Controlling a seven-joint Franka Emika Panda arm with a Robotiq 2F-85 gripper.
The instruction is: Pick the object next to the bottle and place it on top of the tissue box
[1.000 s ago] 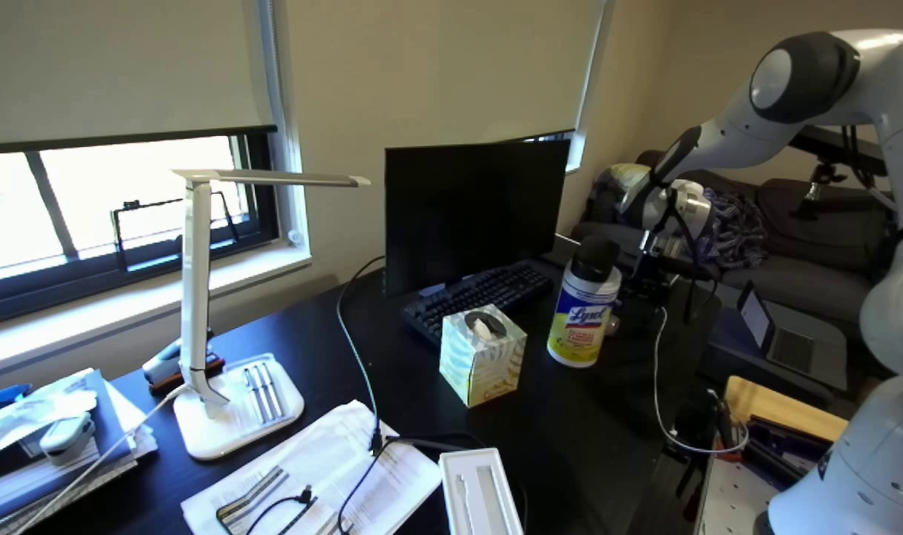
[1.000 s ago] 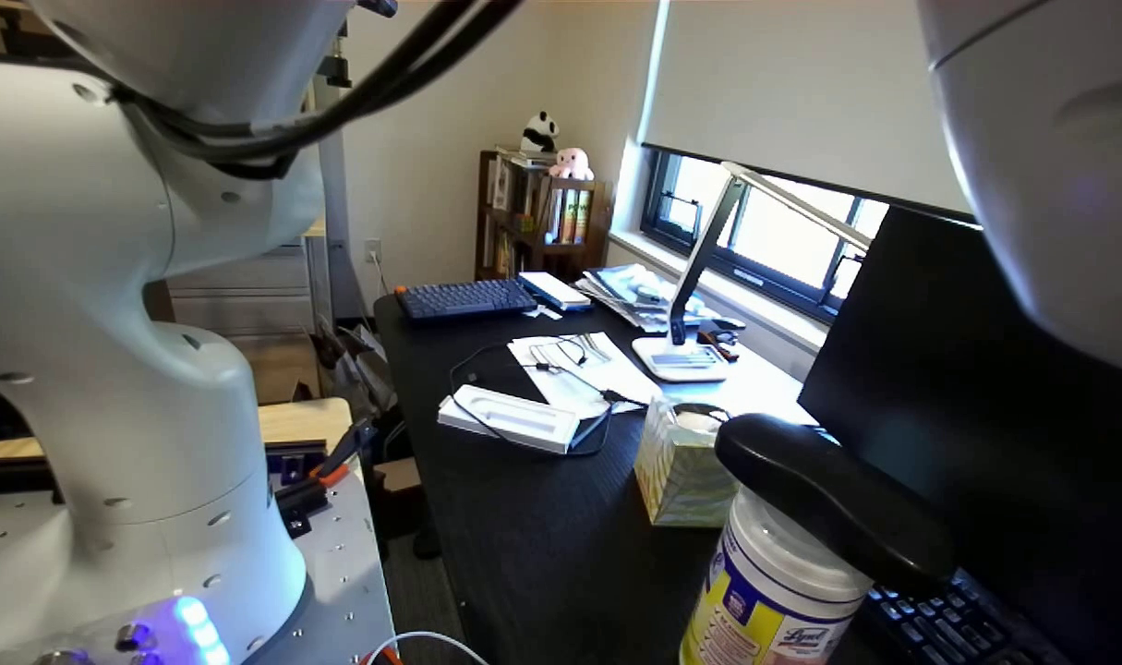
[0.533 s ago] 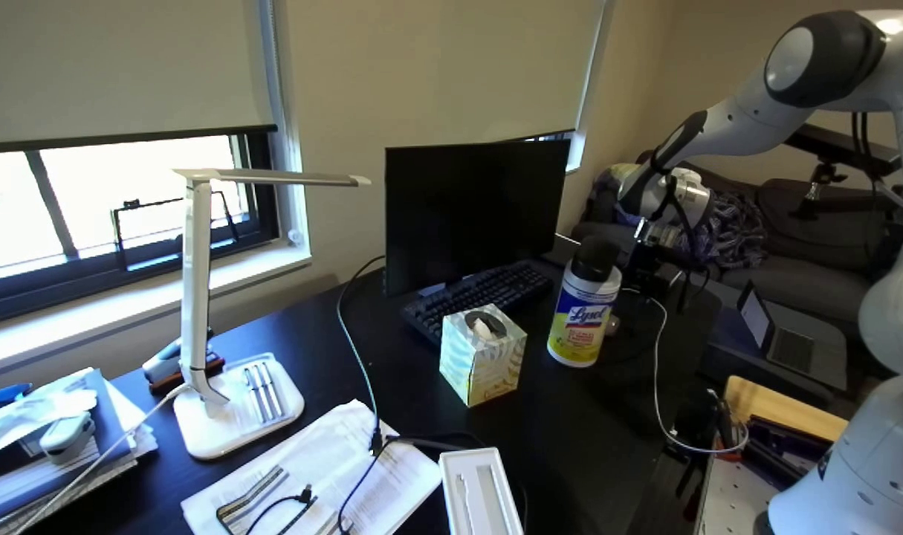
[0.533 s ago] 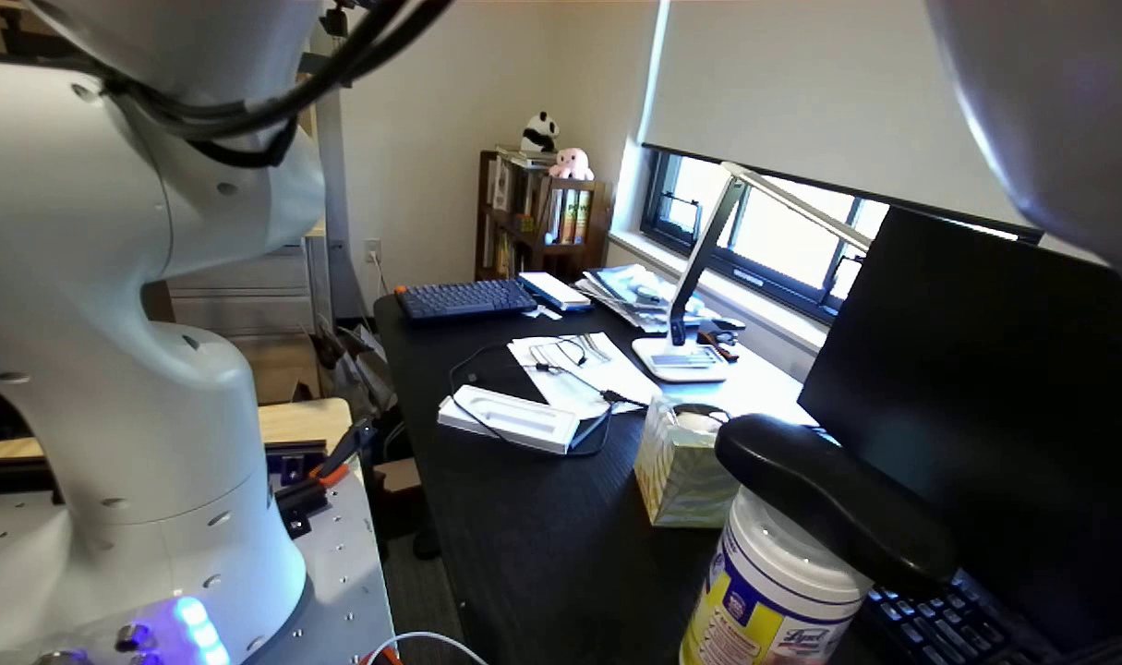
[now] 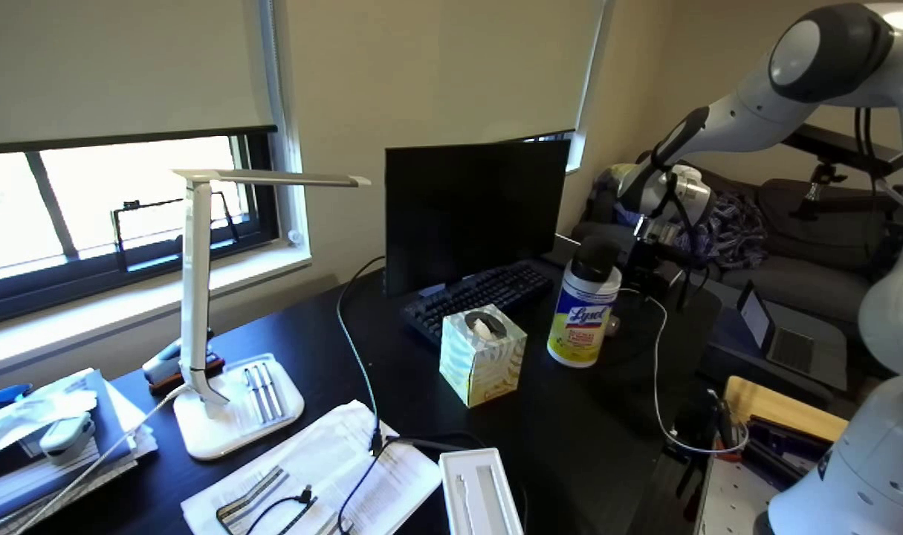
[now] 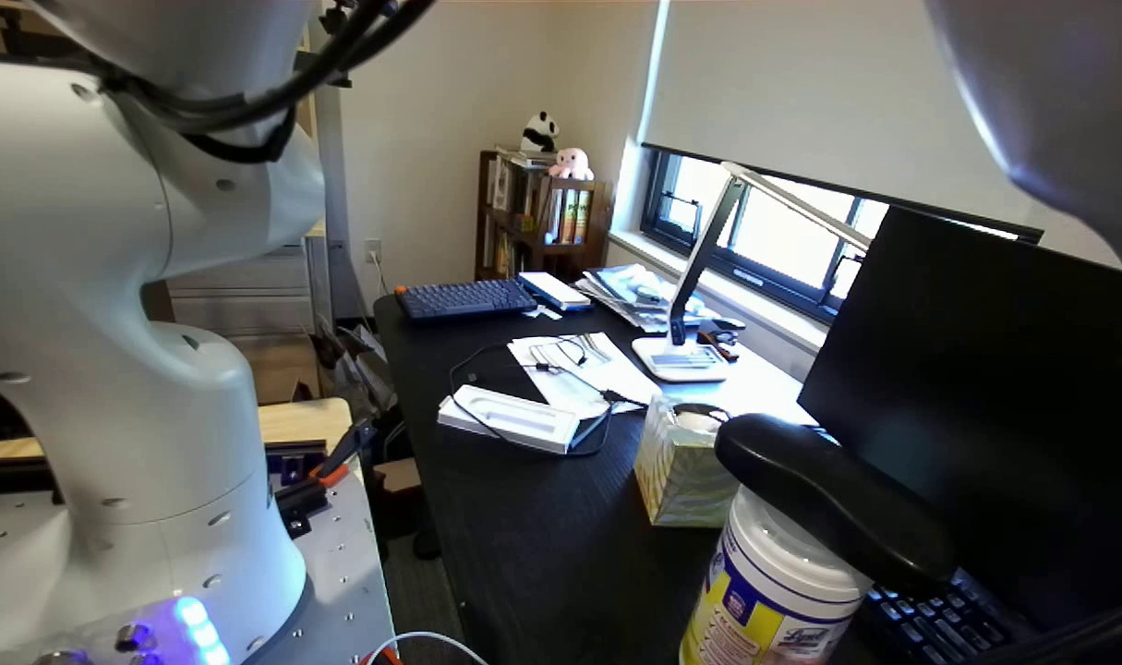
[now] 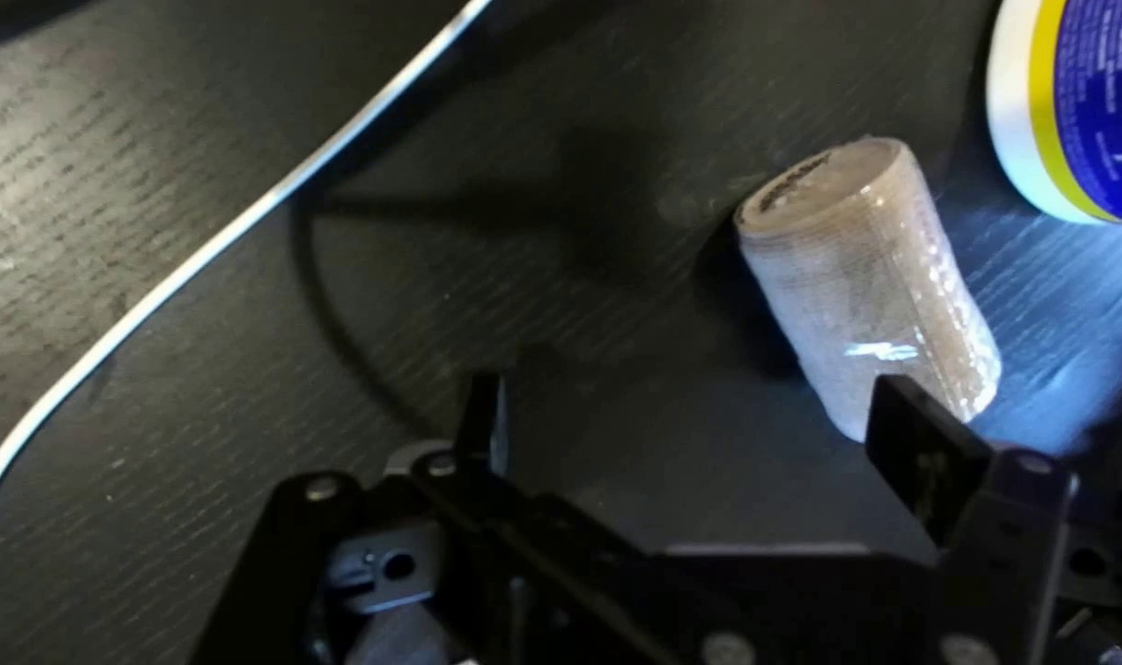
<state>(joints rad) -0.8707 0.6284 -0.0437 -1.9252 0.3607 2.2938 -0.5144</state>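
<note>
The fingers [image 7: 925,453] are standing wide apart, released, above the dark surface [image 7: 200,416]. In the wrist view, one of them is partly hiding the end of a beige roll [image 7: 856,286], which is resting just beside the bottle [image 7: 1105,111]. In an exterior view, the bottle is standing between the roll and the tissue box [image 5: 483,364].
</note>
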